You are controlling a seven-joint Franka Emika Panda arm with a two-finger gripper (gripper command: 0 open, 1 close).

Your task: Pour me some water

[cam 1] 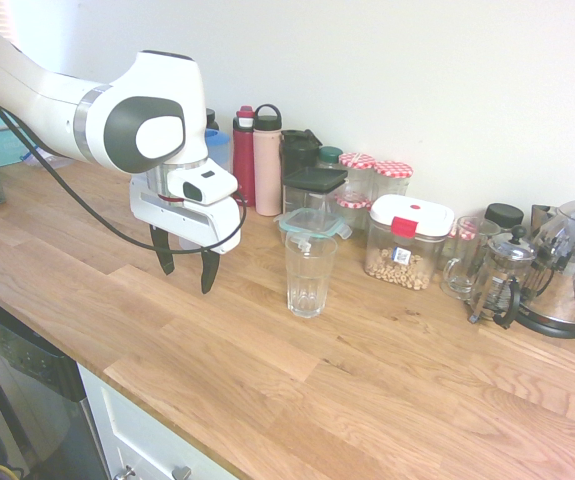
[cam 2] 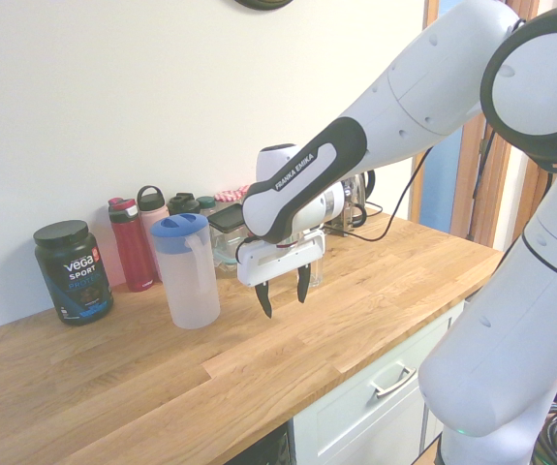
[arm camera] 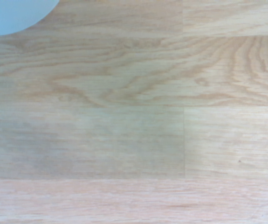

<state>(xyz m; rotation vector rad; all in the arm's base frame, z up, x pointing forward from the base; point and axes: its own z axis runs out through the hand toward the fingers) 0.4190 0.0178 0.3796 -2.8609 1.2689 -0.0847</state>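
The gripper (cam 2: 283, 292) hangs wide open and empty above the tabletop (cam 2: 288, 383), between the jug (cam 2: 187, 273) of water and the seemingly empty glass (cam 1: 309, 275); grasping and pouring remain undone.

"VEGA SPORT" on black tub (cam 2: 73, 271); "FRANKA EMIKA" on arm (cam 2: 302, 177).

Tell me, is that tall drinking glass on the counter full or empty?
Apparently empty: the glass stands upright and looks clear through, with no waterline visible.

A home kitchen: wooden worktop (cam 1: 387, 400), steel kettle (cam 1: 570, 270), jars (cam 1: 391, 180), drawer fronts below.
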